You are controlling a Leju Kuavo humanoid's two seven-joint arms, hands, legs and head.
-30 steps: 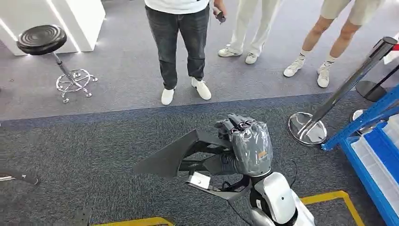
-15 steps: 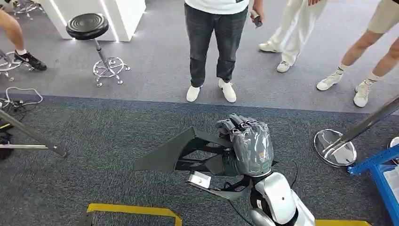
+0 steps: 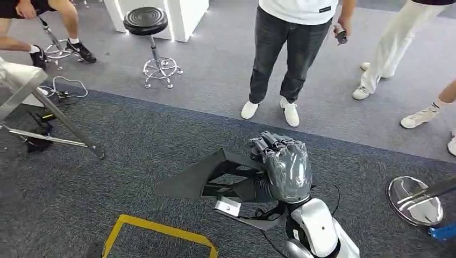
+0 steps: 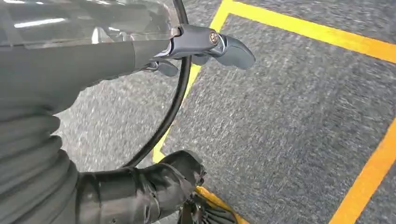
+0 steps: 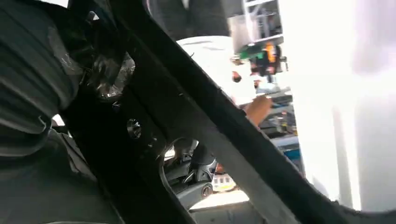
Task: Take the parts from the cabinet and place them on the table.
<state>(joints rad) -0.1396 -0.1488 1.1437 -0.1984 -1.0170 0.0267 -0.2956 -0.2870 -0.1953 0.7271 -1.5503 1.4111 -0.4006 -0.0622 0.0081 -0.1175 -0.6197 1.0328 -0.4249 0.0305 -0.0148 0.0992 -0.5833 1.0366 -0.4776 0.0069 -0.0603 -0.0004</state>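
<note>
- Step in hand: carriage. The right hand, wrapped in a clear film cover, grips the large flat black angular part of moulded plastic and holds it out in front of the body, well above the floor. The part juts to the robot's left; a small silver tag and dark straps hang beneath it.
- In the right wrist view the black part crosses close before the camera, with the hand clamped on it.
- The left hand hangs at the side over the floor, holding nothing; its fingers look loosely curled, and whether they are spread or closed cannot be told.
- Judgement: the part is out of the cabinet but not yet set down. The next move calls for bringing the robot to the table, with the grip kept firm.
- Surface: dark grey carpet with yellow floor tape; lighter grey carpet beyond.
- Room: a person in dark jeans and white shoes stands near, facing the robot, others alongside; a black round stool on a chrome base; a chrome stanchion base.
</note>
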